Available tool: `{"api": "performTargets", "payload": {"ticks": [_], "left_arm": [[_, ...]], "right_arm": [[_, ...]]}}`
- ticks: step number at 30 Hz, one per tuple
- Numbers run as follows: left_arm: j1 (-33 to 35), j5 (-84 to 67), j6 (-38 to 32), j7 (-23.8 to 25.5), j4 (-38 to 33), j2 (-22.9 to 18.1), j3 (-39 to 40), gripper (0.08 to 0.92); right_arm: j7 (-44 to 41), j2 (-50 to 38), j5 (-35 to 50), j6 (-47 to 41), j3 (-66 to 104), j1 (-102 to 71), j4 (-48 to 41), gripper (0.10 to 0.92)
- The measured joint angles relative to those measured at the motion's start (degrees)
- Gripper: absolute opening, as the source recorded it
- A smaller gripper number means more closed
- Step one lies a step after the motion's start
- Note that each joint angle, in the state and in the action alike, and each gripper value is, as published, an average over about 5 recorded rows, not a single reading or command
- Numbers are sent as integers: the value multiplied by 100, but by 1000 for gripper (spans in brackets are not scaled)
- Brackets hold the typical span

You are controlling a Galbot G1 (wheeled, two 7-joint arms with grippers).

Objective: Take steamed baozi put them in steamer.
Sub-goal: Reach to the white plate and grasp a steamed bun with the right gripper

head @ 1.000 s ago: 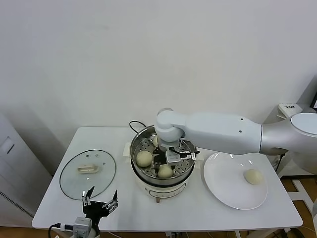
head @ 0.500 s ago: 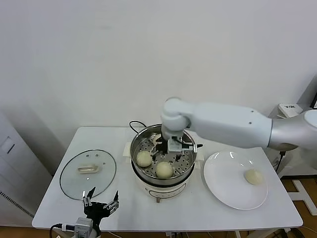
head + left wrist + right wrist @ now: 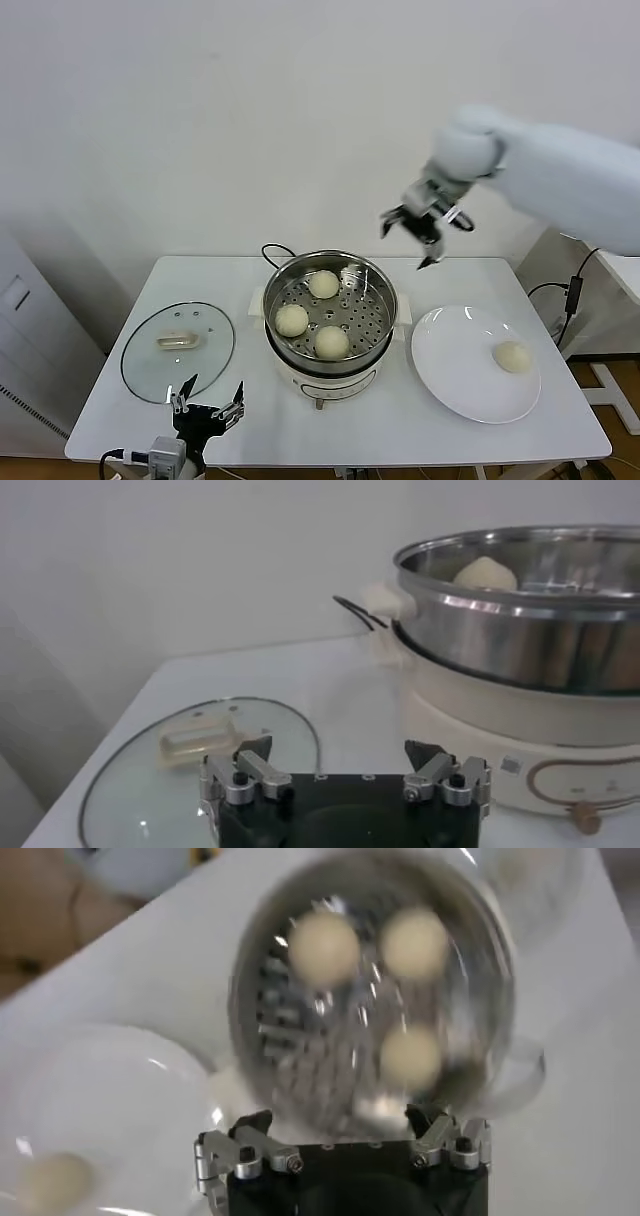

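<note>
Above the steamer (image 3: 330,312), right gripper (image 3: 422,228) hangs high in the air, jaws apart and empty.
Right arm reaches in from the right, wrist angled down. Three buns (image 3: 322,284) sit in the steamer basket; a fourth bun (image 3: 512,356) lies on the plate (image 3: 455,370). Left gripper (image 3: 205,408) parked low at the desk (image 3: 400,420) front edge near the glass lid (image 3: 178,350), jaws apart.

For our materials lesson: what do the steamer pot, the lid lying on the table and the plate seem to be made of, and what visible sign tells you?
Steamer: polished metal, probably stainless steel; its wall mirrors the room and the floor is perforated.
Lid: clear glass, since the table shows through it, with a cream handle that looks plastic.
Plate: glossy white, perhaps ceramic or plastic; the look alone cannot settle it.
</note>
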Motion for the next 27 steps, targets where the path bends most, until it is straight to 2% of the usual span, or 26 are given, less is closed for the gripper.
{"api": "performTargets", "payload": {"ticks": [5,10,27], "left_arm": [[-11,-138,25,24,-4,0,-17,823],[22,-229,32,43,52,0,0,823],[202,-318,76,57,44,0,-104,823]], "right_arm": [[-76,-567,-53,-496,249,-201,-285,823],[-130,-854,-359,-618,868,-858,-558,823],[-147,-744,-1922,156,3146,-3771,-1438,823]]}}
